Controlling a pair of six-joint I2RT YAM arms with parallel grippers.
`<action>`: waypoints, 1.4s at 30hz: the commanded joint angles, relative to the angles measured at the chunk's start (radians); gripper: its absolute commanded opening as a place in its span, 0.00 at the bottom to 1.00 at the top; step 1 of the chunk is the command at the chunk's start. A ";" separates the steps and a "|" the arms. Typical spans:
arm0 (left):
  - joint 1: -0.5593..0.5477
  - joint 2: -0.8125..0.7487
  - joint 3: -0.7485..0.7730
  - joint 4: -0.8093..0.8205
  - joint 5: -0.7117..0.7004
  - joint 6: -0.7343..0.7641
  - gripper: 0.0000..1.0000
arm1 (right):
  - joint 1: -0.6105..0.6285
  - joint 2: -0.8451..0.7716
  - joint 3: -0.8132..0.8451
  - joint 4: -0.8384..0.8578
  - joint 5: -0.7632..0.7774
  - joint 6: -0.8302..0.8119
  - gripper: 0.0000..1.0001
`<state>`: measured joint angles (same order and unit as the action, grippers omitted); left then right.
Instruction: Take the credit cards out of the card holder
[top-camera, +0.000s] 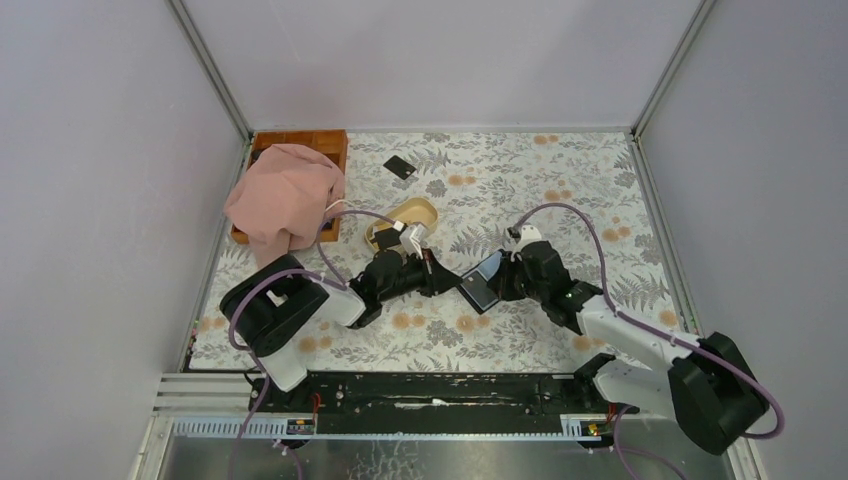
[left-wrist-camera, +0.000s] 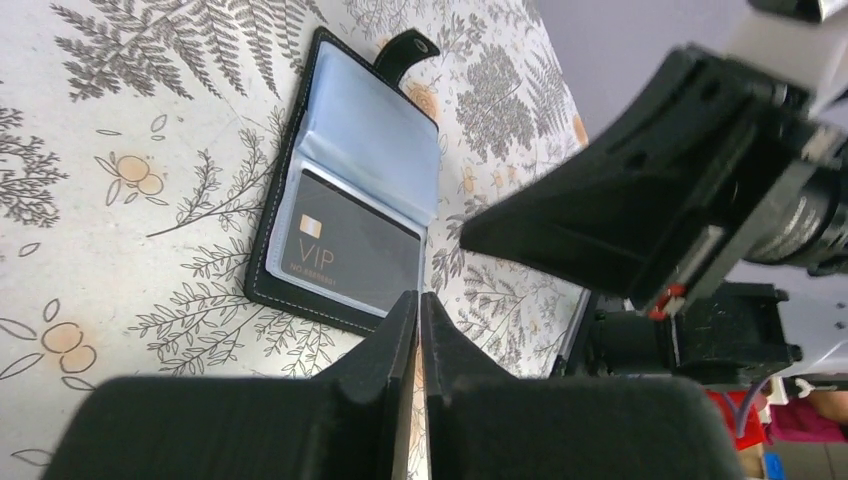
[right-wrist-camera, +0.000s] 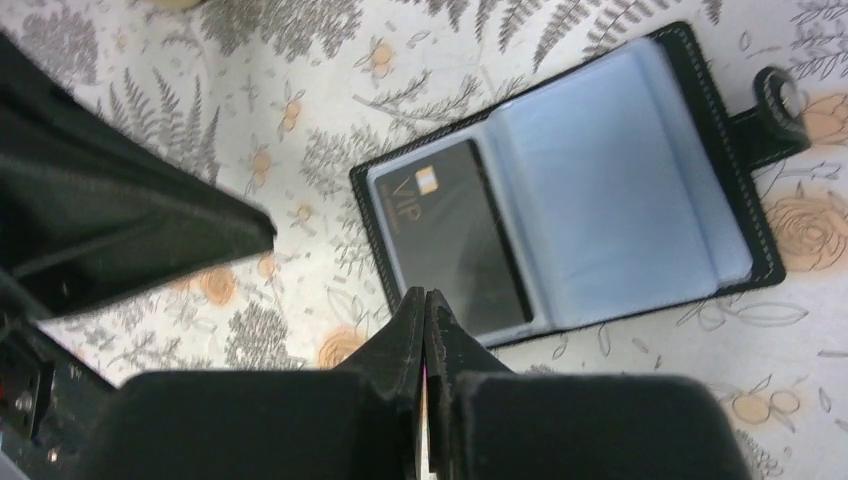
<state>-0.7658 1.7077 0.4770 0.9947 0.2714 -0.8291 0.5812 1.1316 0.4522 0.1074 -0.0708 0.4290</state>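
The card holder (right-wrist-camera: 610, 180) lies open just on the arms' side of the beige oval dish (top-camera: 412, 213). It has a stitched black cover and glossy blue-grey sleeves, one holding a black VIP credit card (right-wrist-camera: 465, 240). Its long axis runs toward the snap strap (right-wrist-camera: 775, 100). The left gripper (left-wrist-camera: 418, 325) and right gripper (right-wrist-camera: 425, 325) are pinched closed, empty.

Floral-patterned worktop (top-camera: 560, 180). Far left corner: brown wooden tray (top-camera: 328, 142), largely covered by a crumpled pink cloth (top-camera: 285, 195) overhanging its near edge. Right of the cloth, towards the centre: beige oval dish (top-camera: 418, 210).
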 joint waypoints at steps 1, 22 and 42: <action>0.025 -0.061 -0.013 0.061 -0.023 -0.042 0.13 | 0.045 -0.103 -0.077 -0.079 0.007 0.033 0.00; 0.027 -0.172 -0.028 -0.047 -0.056 0.023 0.99 | 0.076 0.066 -0.147 0.097 -0.022 0.098 0.00; 0.065 -0.031 0.006 0.047 -0.007 -0.040 0.00 | 0.062 0.056 0.069 0.015 0.004 0.015 0.00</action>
<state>-0.7090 1.6062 0.4480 0.9279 0.2089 -0.8364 0.6846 1.2278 0.4294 0.1791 -0.1059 0.5079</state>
